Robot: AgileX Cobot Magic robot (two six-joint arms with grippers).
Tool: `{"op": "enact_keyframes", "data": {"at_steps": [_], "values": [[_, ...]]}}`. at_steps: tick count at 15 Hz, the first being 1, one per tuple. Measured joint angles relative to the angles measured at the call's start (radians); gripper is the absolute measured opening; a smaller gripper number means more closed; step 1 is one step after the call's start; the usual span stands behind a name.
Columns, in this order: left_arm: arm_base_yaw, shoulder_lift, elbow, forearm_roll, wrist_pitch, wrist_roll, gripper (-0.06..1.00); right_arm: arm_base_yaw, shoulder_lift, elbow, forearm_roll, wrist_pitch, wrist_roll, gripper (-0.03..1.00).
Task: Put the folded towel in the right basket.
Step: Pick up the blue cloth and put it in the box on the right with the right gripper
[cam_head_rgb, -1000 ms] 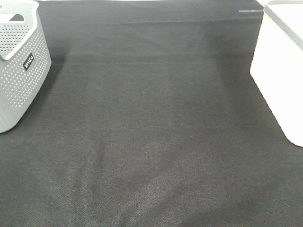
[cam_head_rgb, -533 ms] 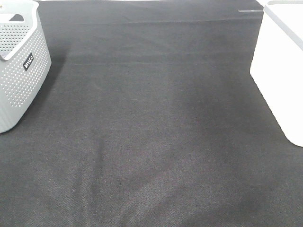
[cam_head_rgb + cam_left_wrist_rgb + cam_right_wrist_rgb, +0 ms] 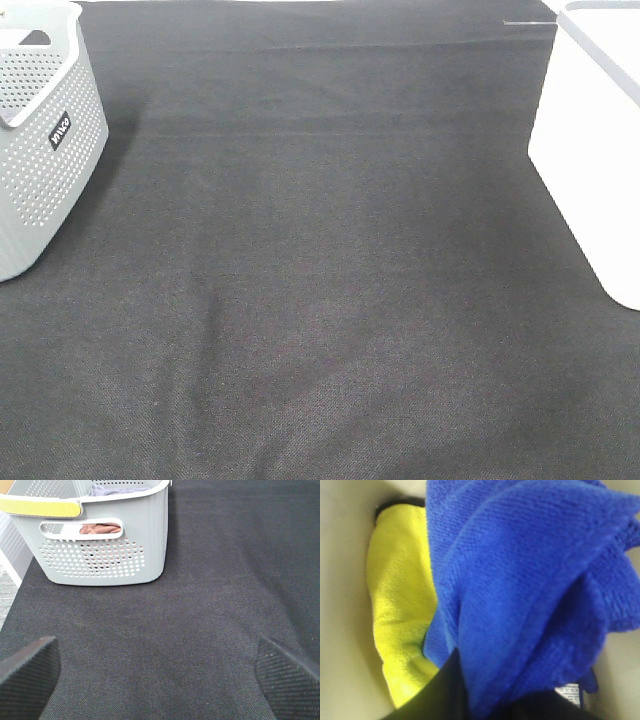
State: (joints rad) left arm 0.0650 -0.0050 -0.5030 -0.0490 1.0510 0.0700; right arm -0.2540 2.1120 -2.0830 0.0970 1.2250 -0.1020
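Right gripper (image 3: 451, 692): the blue towel (image 3: 520, 580) sits right up against my jaws, gripped between my two dark fingers and filling most of the wrist view. I'm clenched on it.

Beside the blue towel lies a yellow towel (image 3: 400, 605), touching it. There's a pale smooth wall (image 3: 340, 605) close on both sides, the same tone as the white right basket (image 3: 590, 150). The overhead view shows only that basket's outer side and rim at the right edge, not its inside, and neither of my arms.

Left gripper (image 3: 160, 680): jaws spread wide with nothing between them, only the black cloth (image 3: 320, 280) under the fingertips (image 3: 27, 675). Farther off stands the grey perforated basket (image 3: 100, 555), well apart from my jaws. It has a yellow strip on its rim, a brownish cloth (image 3: 100, 528) showing through the handle slot, and a greyish-purple one (image 3: 115, 487) at the top.

Writing:
- Small black label (image 3: 60, 131) with white letters on the grey basket's side, too small to read.
- White tag (image 3: 568, 692) on the blue towel near my right finger — print blurred, unreadable.
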Motion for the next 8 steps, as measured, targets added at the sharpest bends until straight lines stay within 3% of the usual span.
{"op": "enact_keyframes", "data": {"at_steps": [4, 5, 6, 7, 8], "values": [[0.000, 0.000, 0.000, 0.000, 0.000, 0.000, 0.99, 0.000, 0.034, 0.000, 0.002, 0.000, 0.062, 0.14], [0.000, 0.000, 0.000, 0.000, 0.000, 0.000, 0.99, 0.000, 0.037, 0.000, 0.008, 0.000, 0.087, 0.22], [0.000, 0.000, 0.000, 0.000, 0.000, 0.000, 0.99, 0.000, 0.037, 0.000, 0.019, 0.000, 0.102, 0.40], [0.000, 0.000, 0.000, 0.000, 0.000, 0.000, 0.99, 0.000, 0.041, 0.000, 0.034, 0.000, 0.102, 0.74], [0.000, 0.000, 0.000, 0.000, 0.000, 0.000, 0.99, 0.000, 0.044, 0.000, 0.044, 0.000, 0.094, 0.87]]}}
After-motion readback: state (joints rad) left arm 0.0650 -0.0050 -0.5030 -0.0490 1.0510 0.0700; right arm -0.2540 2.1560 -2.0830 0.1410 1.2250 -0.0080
